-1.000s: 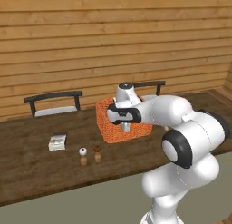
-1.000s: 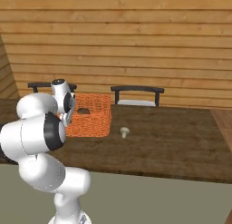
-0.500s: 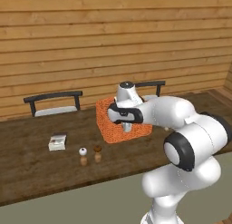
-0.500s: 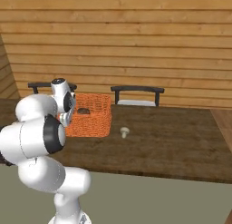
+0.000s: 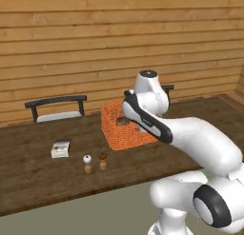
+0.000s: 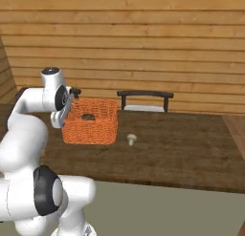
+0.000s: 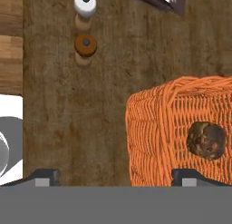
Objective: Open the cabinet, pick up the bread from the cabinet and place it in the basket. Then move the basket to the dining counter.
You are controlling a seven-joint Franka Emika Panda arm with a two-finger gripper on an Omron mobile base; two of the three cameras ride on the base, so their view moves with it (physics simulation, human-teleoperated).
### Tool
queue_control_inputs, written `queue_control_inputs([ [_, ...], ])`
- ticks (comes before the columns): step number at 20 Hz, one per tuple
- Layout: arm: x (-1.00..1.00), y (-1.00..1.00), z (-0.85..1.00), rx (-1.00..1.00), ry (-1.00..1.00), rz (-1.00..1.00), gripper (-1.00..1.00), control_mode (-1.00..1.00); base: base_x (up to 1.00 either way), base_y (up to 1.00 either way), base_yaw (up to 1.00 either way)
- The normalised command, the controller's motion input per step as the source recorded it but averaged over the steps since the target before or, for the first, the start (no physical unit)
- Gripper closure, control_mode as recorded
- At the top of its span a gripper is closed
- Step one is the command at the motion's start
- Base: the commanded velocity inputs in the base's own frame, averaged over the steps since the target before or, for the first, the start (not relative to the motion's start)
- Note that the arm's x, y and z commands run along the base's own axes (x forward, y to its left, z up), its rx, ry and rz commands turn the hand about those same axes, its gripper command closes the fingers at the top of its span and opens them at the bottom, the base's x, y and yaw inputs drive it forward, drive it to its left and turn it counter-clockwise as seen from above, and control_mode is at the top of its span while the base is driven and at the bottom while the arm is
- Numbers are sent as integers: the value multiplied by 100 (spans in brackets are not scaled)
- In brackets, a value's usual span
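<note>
Now, basket (image 7: 172, 128): on the tabletop (image 7: 99, 109), bread (image 7: 206, 139) inside.
Fingers (image 7: 45, 177): spread wide apart, one each side of the basket's near wall.
Shakers (image 5: 95, 163): nearby, apart.

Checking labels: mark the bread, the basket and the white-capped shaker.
bread (image 7: 206, 139), hand view, middle of its brown top.
basket (image 6: 91, 131), right base view, near woven wall.
white-capped shaker (image 5: 87, 159), left base view, its cap.
</note>
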Motion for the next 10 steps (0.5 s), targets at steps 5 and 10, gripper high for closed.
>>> queue_control_inputs([
  [5,-100,-26,27,16,-7,-39,-100,-100,0,0,0],
  [10,-100,-5,2,13,-4,-49,-100,-100,0,0,0],
])
